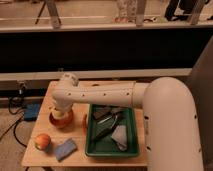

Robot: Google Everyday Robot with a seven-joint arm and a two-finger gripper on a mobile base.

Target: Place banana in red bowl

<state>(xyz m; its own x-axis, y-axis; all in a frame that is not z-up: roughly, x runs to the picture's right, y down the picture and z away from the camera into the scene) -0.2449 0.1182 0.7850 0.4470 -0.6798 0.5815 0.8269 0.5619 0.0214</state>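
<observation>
The red bowl point(61, 121) stands on the left part of the small wooden table point(46, 106). My white arm reaches across from the right, and its gripper point(62, 111) points straight down into the bowl. A pale yellow piece, the banana point(59, 115), shows just under the gripper, inside the bowl's rim. The arm's end hides most of the banana and the bowl's inside. I cannot see whether the gripper still grasps the banana.
A round orange-red fruit point(42, 141) and a blue-grey sponge point(65, 149) lie near the table's front left corner. A green tray point(113, 153) holding dark utensils and a grey cloth fills the right half. A railing runs behind the table.
</observation>
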